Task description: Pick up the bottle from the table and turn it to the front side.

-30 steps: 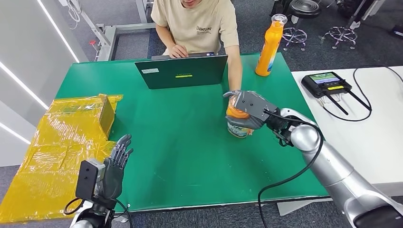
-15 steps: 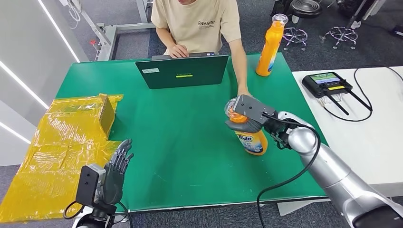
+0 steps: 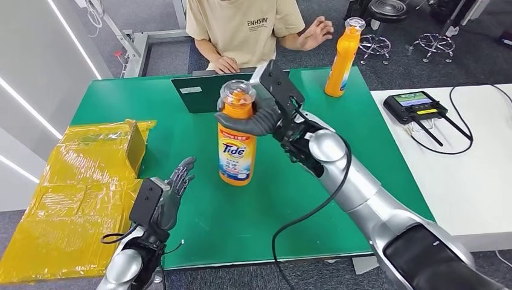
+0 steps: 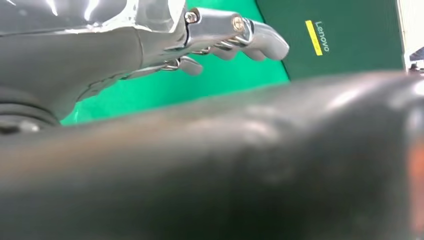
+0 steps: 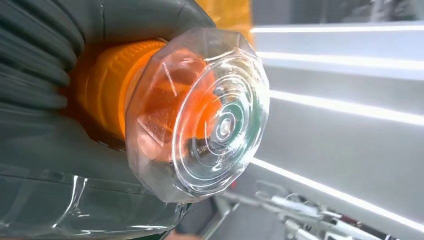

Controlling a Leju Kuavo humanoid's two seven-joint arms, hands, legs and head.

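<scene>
The bottle (image 3: 236, 145) is lifted off the desk (image 3: 199, 199), in front of the laptop (image 3: 205, 90); your right hand (image 3: 261, 112) grips its neck, label facing you. Handing it to your free left hand looks to be next.

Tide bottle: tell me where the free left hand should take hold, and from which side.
Probably the wide labelled body of the Tide bottle, from the robot's left. The bottle is upright, the right hand already grips its neck under the clear cap, and the open left hand sits on that side.

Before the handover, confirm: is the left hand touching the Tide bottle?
No: the open left hand is apart from the Tide bottle; the right hand grips its neck.
</scene>
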